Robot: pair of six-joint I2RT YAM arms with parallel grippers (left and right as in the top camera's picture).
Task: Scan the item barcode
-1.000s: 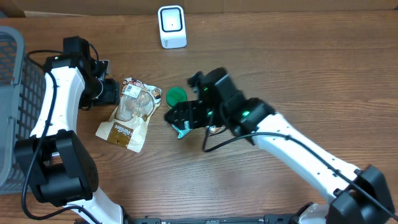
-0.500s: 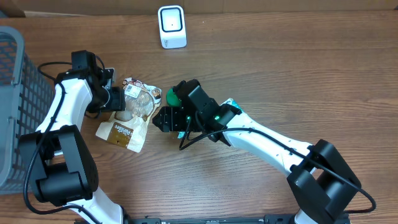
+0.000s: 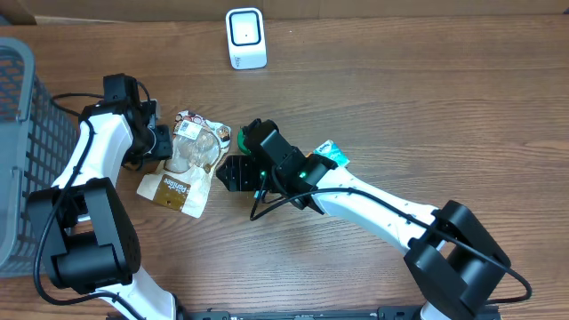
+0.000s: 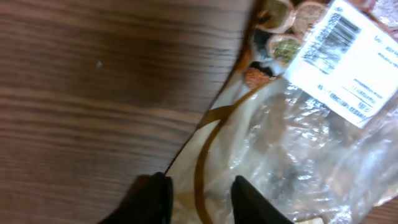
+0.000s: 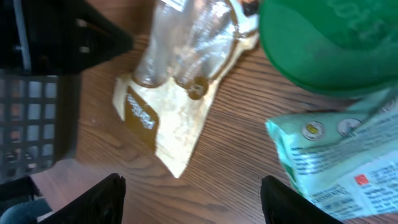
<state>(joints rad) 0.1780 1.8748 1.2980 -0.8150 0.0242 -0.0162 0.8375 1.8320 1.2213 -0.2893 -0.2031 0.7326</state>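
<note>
Snack pouch point(image 3: 182, 164) lies flat on the tabletop point(image 3: 400, 98) between the two arms, white barcode label point(image 4: 348, 62) facing up. Left gripper point(image 4: 199, 193): jaws set narrow astride the pouch's edge; we cannot tell whether they pinch it. Right gripper point(image 5: 193, 186): jaws open, empty, just beside the pouch, near a green lid point(image 5: 329, 43)

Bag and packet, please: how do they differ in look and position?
The bag is tan with a clear window; the packet is pale green. The bag lies almost fully in view; the packet is partly hidden by the right arm. Both lie flat on the table.
</note>
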